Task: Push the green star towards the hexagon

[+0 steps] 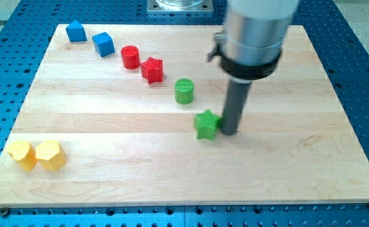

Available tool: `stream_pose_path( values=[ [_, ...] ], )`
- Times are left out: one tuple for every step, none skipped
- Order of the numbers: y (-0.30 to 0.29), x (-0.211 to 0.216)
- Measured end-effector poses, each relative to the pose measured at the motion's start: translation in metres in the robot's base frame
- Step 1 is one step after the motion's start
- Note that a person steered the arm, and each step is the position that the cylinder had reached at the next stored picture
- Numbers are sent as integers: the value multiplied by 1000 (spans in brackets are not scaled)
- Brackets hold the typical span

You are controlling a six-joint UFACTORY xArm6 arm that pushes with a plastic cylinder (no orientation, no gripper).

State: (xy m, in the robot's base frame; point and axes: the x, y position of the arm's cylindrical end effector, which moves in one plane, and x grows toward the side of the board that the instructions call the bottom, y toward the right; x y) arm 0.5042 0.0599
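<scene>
You are looking at my tip [229, 132] sitting just against the right side of the green star [206, 124], near the middle of the wooden board [285, 170]. There are no fingers to spread or pinch here: the arm is ending in a plain rod, and only its lower end is meeting the block.

The relation that is mattering now is the line from tip through star to the yellow hexagon [50, 154]. That hexagon is lying well apart, near the board's lower left corner, touching another yellow block [21, 154] on its left whose shape is hard to make out. So the star is sitting between my tip and the target, but the target is lying lower in the view as well as leftward. In my judgement, you are wanting the tip a little higher on the star's right side, so the push is going down and left rather than straight left.
</scene>
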Motion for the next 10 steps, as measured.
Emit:
stream_pose_path(
  values=[
    [-72,22],
    [-41,16],
    [-3,-1],
    [-73,-5],
    [-122,-17],
    [-128,-27],
    [-166,-23],
    [-172,-26],
    [-172,-26],
    [-172,-26]
  ],
)
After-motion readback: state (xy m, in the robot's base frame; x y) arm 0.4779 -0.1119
